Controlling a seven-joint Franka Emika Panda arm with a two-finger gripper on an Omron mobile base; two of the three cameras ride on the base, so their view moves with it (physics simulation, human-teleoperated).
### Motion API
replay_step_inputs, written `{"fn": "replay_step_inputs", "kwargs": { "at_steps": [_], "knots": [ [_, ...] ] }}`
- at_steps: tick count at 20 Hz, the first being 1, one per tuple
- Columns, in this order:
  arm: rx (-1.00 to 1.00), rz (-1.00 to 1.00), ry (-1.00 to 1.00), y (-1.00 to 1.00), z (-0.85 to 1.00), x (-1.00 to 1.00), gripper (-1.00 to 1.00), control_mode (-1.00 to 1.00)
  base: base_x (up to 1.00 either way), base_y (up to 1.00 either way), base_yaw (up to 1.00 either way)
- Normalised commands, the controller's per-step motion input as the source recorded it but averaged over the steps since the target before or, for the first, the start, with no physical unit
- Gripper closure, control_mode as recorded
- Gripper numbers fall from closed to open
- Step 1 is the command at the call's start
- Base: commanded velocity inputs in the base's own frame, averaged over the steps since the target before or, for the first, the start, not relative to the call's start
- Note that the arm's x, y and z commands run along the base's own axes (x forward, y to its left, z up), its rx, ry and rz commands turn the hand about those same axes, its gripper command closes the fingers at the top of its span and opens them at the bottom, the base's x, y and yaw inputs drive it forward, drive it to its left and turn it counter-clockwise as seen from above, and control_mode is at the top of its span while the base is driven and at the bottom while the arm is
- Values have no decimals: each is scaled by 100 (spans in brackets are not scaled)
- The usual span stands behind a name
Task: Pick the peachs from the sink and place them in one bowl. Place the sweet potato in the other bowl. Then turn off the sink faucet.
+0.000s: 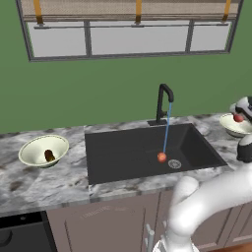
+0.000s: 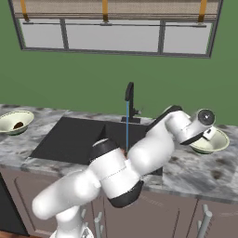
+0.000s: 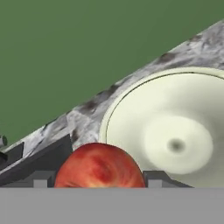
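With the sweet potato [image 1: 49, 155] already lying inside the left bowl [image 1: 43, 150], at the left middle of the left base view, that part of the task reads as complete. One peach [image 3: 99, 166] sits between the two dark fingertips [image 3: 154, 179] at the bottom centre of the hand view, and the hand [image 1: 239, 117] is clamped on it. In the left base view this carried peach shows as a small red spot at the right edge of the frame, over the right bowl [image 1: 231, 126]. Release has not occurred: in the hand view the right bowl is empty, its pale interior occupying the right half of the frame, with the marbled tabletop [image 3: 87, 118] running diagonally beside it.

A second peach [image 1: 162, 157] remains in the sink [image 1: 123, 157], just beside the silver drain ring [image 1: 174, 164] near the centre of the left base view. The sink faucet [image 1: 163, 101] is running; a thin blue stream [image 1: 167, 128] falls from its spout toward the peach below.

Remaining steps, as judged: deposit the held peach, fetch the second peach to the same bowl, then shut off the water.

Arm pose: in the right base view the arm rises from the lower left, bends across the front edge of the sink, and extends toward the middle right, with the wrist directly above the bowl rim.
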Motion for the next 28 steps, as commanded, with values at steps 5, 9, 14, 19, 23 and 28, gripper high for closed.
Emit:
{"fn": "replay_step_inputs", "kwargs": {
  "at_steps": [5, 9, 14, 19, 23, 28],
  "knots": [
    [3, 0, 21, -46, -7, 18, 100, -100, 0, 0, 0],
    [5, 0, 10, -29, -19, 24, 100, -100, 0, 0, 0],
    [9, 0, 0, -30, -31, 19, 100, -100, 0, 0, 0],
    [5, 0, 2, -26, -39, 19, 100, -100, 0, 0, 0],
    [3, 0, 2, -18, -32, 24, 100, -100, 0, 0, 0],
    [1, 0, 1, -12, -21, 33, 100, -100, 0, 0, 0]
  ]
}}
